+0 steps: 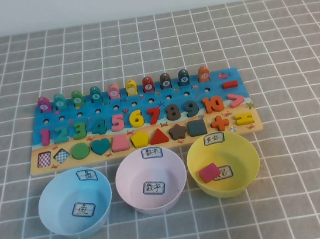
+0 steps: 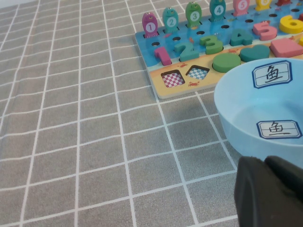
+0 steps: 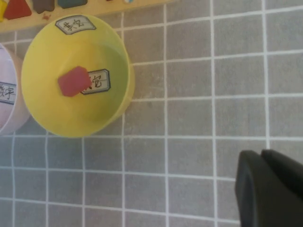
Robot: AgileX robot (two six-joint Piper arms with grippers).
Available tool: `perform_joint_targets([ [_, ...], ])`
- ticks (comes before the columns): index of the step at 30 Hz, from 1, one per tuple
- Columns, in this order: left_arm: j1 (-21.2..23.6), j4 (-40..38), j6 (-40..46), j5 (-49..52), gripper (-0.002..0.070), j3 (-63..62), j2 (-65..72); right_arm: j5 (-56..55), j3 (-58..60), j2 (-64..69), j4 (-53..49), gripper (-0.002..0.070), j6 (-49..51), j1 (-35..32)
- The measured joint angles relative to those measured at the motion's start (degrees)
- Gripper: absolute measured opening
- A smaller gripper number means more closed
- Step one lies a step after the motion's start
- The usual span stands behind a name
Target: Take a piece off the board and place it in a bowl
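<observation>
- High view: the board (image 1: 139,119) is seen lying across the worktop (image 1: 291,37), and the piece (image 1: 244,119), a yellow equals sign, is seated at its right end, just beside the orange plus sign (image 1: 220,121). Only the left claw's tip is shown here.
- Three bowls are counted in front of the board: light blue bowl (image 1: 75,202), pink bowl (image 1: 151,180) and the bowl (image 1: 223,163) in yellow, which holds one pink square block (image 1: 208,172). Ten fish pegs and ten numerals are counted.
- The piece is best pinched across its two bars, lifted straight up, then released over the yellow bowl nearby.
- Left wrist view: the left claw (image 2: 270,191) is held low beside the light blue bowl; it is closed.
- Right wrist view: the right claw (image 3: 270,187) is hung over bare worktop, apart from the yellow bowl; it is closed.
</observation>
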Motion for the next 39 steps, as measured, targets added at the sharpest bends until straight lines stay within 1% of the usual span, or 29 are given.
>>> perform_joint_targets([
  [12,0.0,0.0,0.0,0.0,-0.0004,0.0,0.0,0.0,-11.9,16.8,-0.3,-0.0018,-0.2,11.0],
  [16,0.0,0.0,0.0,0.0,-0.0004,0.0,0.0,0.1,-17.1,22.7,-2.7,-0.0018,0.5,14.1],
  [23,0.0,0.0,0.0,0.0,-0.0004,0.0,0.0,5.6,-28.9,33.1,-11.0,-0.0018,4.6,18.2],
  [29,0.0,0.0,0.0,0.0,-0.0004,0.0,0.0,9.8,-38.5,40.5,-13.0,-0.0013,6.5,18.9],
  [31,0.0,0.0,0.0,0.0,-0.0004,0.0,0.0,10.8,-40.9,42.4,-13.6,0.0,6.9,18.9],
  [34,0.0,0.0,0.0,0.0,-0.0004,0.0,0.0,12.6,-44.4,45.4,-13.9,0.0041,7.2,18.9],
  [39,0.0,0.0,0.0,0.0,-0.0004,0.0,0.0,15.0,-48.2,49.3,-14.5,0.0142,8.1,18.9],
])
